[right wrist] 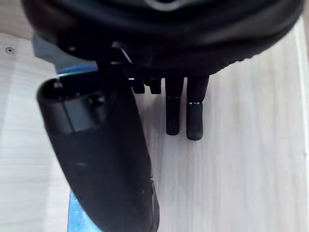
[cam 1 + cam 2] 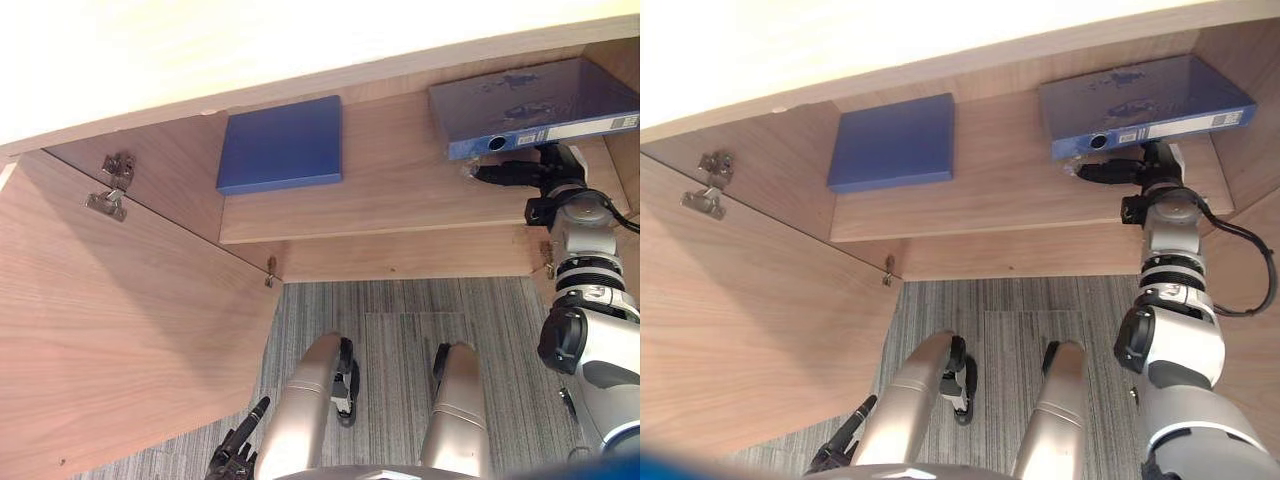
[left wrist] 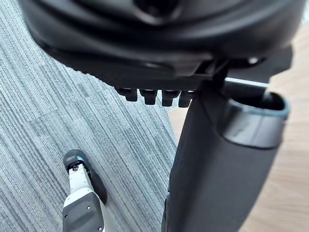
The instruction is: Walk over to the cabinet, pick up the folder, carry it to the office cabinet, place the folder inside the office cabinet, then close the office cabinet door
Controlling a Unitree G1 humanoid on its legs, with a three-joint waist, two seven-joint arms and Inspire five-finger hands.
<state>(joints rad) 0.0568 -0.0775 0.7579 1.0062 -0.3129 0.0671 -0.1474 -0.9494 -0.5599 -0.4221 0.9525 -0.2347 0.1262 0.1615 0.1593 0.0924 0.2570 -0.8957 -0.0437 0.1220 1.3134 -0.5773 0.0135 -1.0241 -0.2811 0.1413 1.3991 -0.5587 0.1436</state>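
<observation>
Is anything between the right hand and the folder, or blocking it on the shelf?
Nothing visible. The right hand is at the spine of the folder; the flat blue item lies apart to its left.

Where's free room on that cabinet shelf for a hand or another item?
Bare shelf between the flat blue folder and the ring folder, plus the front strip before the flat one. Crowded at the right end: the right hand lies at the ring folder's spine.
</observation>
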